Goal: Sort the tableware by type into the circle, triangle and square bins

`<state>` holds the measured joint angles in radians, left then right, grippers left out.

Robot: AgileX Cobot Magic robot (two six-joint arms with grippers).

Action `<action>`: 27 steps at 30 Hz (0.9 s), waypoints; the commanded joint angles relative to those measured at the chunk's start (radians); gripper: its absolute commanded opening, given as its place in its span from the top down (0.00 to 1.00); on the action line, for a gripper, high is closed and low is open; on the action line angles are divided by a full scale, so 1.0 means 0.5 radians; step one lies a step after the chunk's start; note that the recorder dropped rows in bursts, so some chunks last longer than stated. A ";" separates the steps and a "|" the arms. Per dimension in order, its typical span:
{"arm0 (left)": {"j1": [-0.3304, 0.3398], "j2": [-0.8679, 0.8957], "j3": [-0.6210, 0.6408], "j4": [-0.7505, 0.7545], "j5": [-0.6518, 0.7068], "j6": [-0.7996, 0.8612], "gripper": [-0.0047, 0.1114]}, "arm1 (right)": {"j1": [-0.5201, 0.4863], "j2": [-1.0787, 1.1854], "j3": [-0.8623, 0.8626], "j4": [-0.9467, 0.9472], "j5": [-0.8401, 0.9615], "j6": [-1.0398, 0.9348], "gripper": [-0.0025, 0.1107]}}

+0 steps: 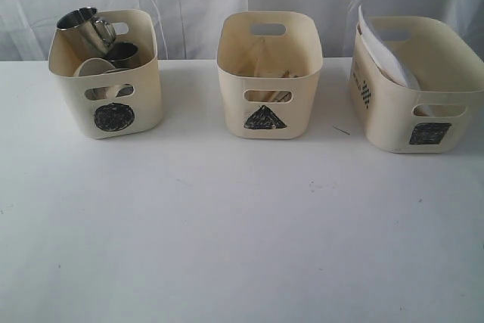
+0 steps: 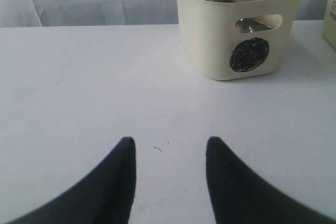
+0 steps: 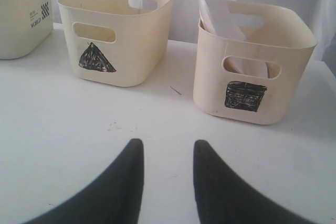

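Bright, even light casts soft shadows beside the bins (image 1: 302,107) on the washed-out white table (image 1: 227,247).

Bare white tabletop (image 3: 52,129) lies directly ahead of the right tool (image 3: 167,148); beyond, a gap separates the cream plastic triangle-marked tub (image 3: 131,40) from the cream square-marked tub (image 3: 283,77).

We count three cream bins, one circle bin (image 1: 142,100), one triangle bin (image 1: 231,107), one square bin (image 1: 393,122), one steel mug (image 1: 79,28), one second steel vessel (image 1: 125,54), one small white bowl (image 1: 91,67), one white plate (image 1: 386,54), wooden chopsticks (image 1: 278,74) we cannot count.
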<state>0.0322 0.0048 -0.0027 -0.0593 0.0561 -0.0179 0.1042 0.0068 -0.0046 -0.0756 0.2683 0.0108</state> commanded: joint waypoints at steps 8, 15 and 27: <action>0.006 -0.010 0.005 -0.016 -0.005 -0.009 0.55 | 0.008 -0.014 0.009 0.004 -0.014 -0.022 0.70; 0.006 -0.010 0.005 -0.016 -0.005 -0.009 0.55 | 0.008 -0.014 0.009 0.004 -0.014 -0.022 0.70; 0.006 -0.010 0.005 -0.016 -0.005 -0.009 0.55 | 0.008 -0.014 0.009 0.004 0.077 -0.022 0.88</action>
<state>0.0322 0.0048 -0.0027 -0.0593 0.0561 -0.0179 0.1042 0.0068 -0.0046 -0.0756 0.2781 0.0108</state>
